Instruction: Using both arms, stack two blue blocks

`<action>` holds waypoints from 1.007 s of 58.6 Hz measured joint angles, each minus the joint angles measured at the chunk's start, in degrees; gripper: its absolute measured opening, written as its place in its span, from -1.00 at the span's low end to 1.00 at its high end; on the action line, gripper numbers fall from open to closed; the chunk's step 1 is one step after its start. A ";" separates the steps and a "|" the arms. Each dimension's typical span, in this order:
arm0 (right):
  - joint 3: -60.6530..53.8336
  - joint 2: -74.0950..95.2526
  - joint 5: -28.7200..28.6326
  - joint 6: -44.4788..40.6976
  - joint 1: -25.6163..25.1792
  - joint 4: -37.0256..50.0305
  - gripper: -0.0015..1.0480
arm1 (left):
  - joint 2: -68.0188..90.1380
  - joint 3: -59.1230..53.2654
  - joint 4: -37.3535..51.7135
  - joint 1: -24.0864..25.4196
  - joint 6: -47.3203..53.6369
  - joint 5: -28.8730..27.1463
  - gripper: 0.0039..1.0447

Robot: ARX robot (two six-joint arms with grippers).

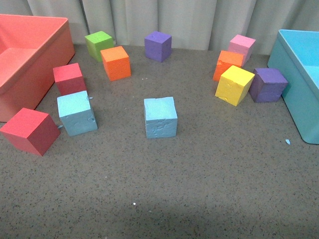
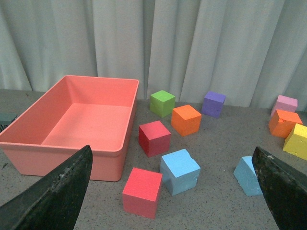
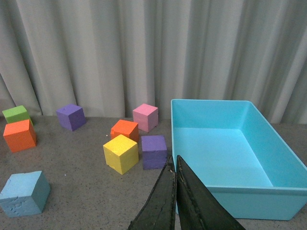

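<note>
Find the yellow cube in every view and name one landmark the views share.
Front view: yellow cube, tilted, right of centre, beside a purple cube.
Left wrist view: yellow cube, cut off at the frame edge.
Right wrist view: yellow cube, beside that purple cube, near the turquoise bin.
Shared landmark: the pink cube behind it.

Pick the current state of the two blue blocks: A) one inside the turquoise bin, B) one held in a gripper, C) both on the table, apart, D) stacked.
C: the left blue block and the middle blue block both rest on the table, with bare surface between them.
</note>
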 joint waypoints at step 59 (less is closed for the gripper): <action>0.04 -16.11 -0.15 -0.07 0.00 -16.48 0.13 | 0.00 0.00 0.00 0.00 0.00 0.00 0.88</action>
